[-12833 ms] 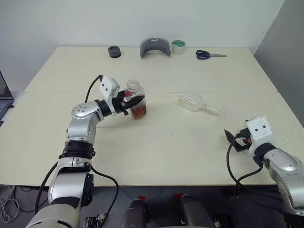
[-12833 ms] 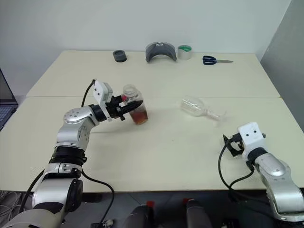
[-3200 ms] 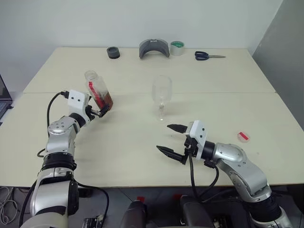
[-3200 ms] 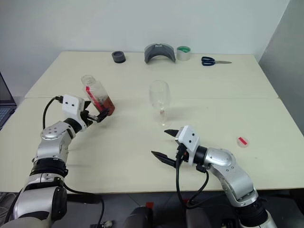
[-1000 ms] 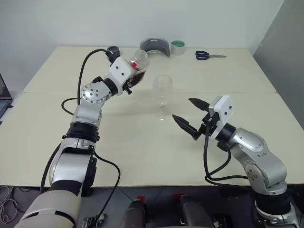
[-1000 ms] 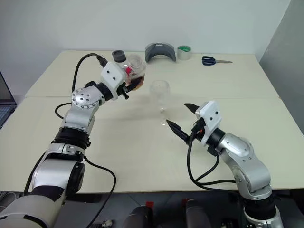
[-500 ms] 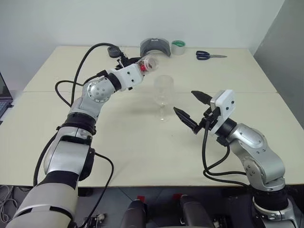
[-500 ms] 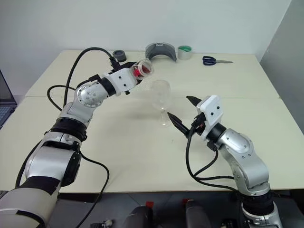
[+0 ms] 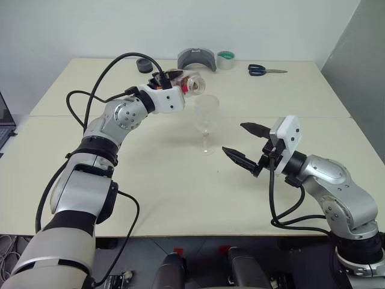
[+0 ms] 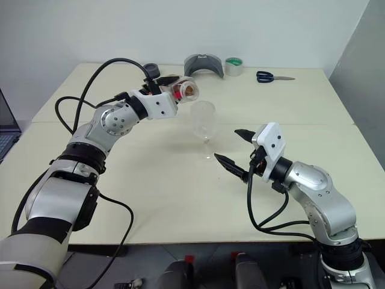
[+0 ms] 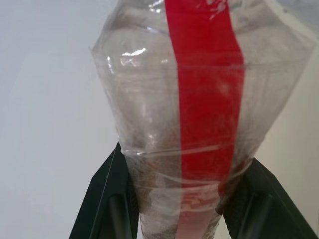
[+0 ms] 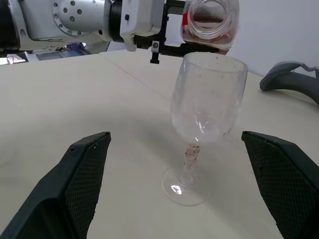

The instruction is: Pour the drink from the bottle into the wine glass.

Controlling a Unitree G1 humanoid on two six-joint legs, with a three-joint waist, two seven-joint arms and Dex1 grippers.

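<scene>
The wine glass [image 9: 206,117] stands upright near the middle of the table, and its bowl [image 12: 209,99] looks clear. My left gripper [image 9: 178,82] is shut on the bottle [image 9: 191,86], which lies nearly on its side just above and left of the glass rim. Its open mouth [image 12: 210,15] faces the glass. The reddish-brown drink [image 12: 205,22] lies along the bottle's lower side. In the left wrist view the bottle's red label strip [image 11: 204,99] runs between the black fingers [image 11: 107,199]. My right gripper [image 9: 234,138] is open, right of the glass foot and apart from it.
Along the table's far edge lie a black tape roll [image 9: 143,64], a grey curved holder [image 9: 196,59], a green tape roll [image 9: 226,59] and blue-handled scissors [image 9: 264,70]. A laptop edge [image 9: 3,123] shows at the far left.
My left wrist has rolled and tipped the bottle further, bringing its mouth closer over the glass rim. The right gripper has moved up and across, still open.
</scene>
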